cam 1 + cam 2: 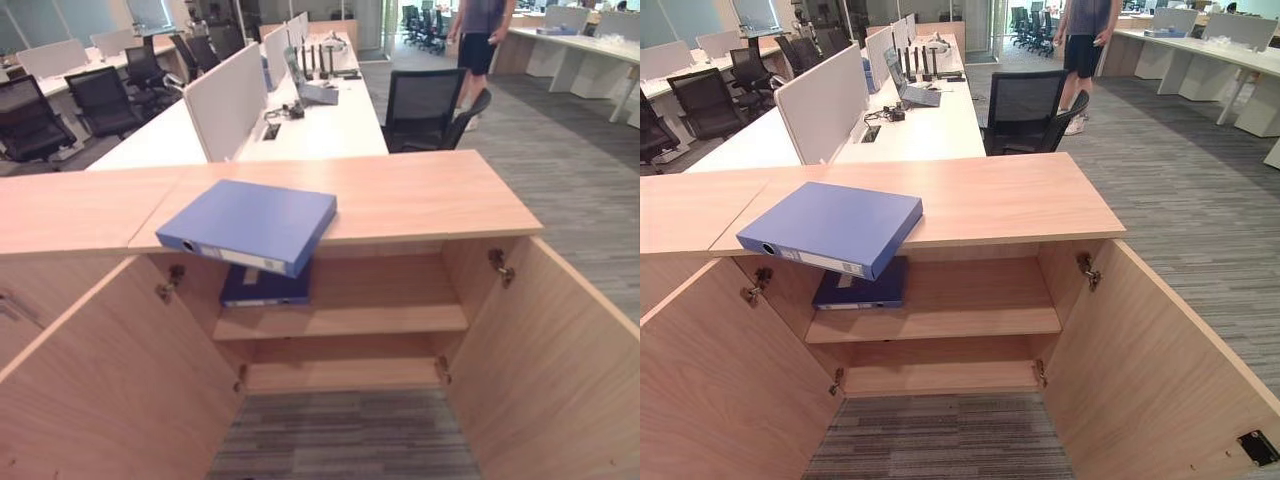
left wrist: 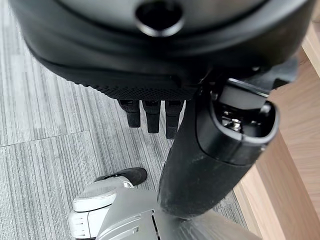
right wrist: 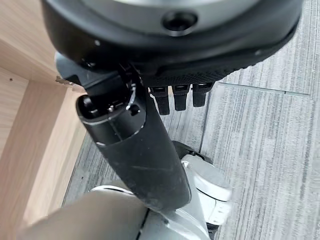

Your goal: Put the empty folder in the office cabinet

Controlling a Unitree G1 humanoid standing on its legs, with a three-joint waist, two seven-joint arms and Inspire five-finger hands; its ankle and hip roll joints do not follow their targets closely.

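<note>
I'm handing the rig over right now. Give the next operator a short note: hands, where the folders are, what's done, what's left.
Left hand: hanging over the carpet, fingers relaxed, holding nothing.
Right hand: the same, open and empty.
Blue folder lies flat on the cabinet top, one corner overhanging the front edge.
Second blue folder already lies on the upper shelf, at its left end.
Both cabinet doors are open.
Left to do: grasp the top folder and set it on a shelf inside.

We are looking at a bright, evenly lit office, soft daylight coming from the far windows, the cabinet top casting shade over its shelf, straight edges bowing near the frame borders, wrist views blurring on the close dark hands.
</note>
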